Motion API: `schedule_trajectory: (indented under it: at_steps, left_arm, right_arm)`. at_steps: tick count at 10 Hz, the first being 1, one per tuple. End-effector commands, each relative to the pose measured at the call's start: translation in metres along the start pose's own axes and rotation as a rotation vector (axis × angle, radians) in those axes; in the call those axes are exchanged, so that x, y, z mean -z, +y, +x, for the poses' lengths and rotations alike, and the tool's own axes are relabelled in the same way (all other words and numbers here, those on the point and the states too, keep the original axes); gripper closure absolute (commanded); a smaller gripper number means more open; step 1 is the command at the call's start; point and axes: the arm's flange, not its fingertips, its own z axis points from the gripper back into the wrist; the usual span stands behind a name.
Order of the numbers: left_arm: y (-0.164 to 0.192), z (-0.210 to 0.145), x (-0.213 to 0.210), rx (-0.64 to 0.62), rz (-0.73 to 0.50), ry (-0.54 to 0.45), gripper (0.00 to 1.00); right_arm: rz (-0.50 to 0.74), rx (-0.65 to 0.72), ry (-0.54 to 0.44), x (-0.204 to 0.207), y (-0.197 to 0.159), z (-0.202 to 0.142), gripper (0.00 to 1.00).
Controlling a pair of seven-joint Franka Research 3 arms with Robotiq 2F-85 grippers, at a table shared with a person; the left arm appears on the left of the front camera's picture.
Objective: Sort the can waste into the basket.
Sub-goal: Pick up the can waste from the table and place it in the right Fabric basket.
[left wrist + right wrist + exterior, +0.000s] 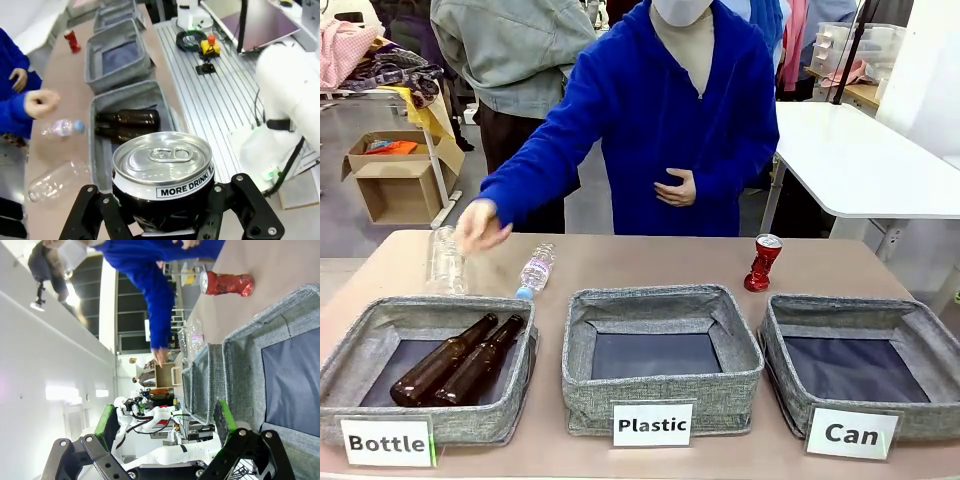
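We list:
- Left gripper (162, 216): clenched round the black can (162, 162), bottom centre of the left wrist frame (silver top up).
- Right gripper (165, 422): released, jaws apart, holding nothing.
- Red can (762, 262): upright on the table (620, 265), right of centre in the front frame.
- Can basket (850, 308): lower right, near the red can.

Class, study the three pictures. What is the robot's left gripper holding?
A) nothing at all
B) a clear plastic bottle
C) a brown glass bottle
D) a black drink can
D: in the left wrist view the left gripper is shut on the black drink can, whose silver top faces the camera.
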Motion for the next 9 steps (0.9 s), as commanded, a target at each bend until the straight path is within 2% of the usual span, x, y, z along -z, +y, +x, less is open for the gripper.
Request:
schedule_trajectory:
  at_steps: [1,2,3,4,5,7,8,9]
  left_arm:
    - [0.041,0.043,0.036,0.011,-0.085,-0.006,1.0]
    - [0.078,0.07,0.072,-0.013,-0.118,-0.012,1.0]
    - [0.118,0.107,0.118,0.013,-0.12,-0.033,1.0]
    - [0.152,0.137,0.16,0.021,-0.135,-0.065,1.0]
    - [0.177,0.165,0.204,0.053,-0.152,-0.083,1.0]
    - [0.2,0.231,0.307,0.096,-0.159,-0.106,1.0]
    - [0.205,0.263,0.358,0.084,-0.166,-0.157,1.0]
    - [0.21,0.294,0.415,0.003,-0.152,-0.274,1.0]
  right_arm:
    - [0.019,-0.011,-0.005,0.001,0.002,0.0,0.0]
    - [0.019,-0.011,-0.005,0.001,0.002,0.0,0.0]
    - [0.0,0.0,0.0,0.0,0.0,0.0,0.0]
    - [-0.045,-0.066,0.031,-0.031,0.034,-0.004,0.0]
    - [-0.106,-0.076,0.103,-0.054,0.054,-0.011,0.0]
    - [-0.233,-0.169,0.146,-0.086,0.072,-0.023,0.0]
    - [-0.31,-0.212,0.155,-0.105,0.075,-0.027,0.0]
    - [-0.343,-0.238,0.173,-0.127,0.077,-0.028,0.0]
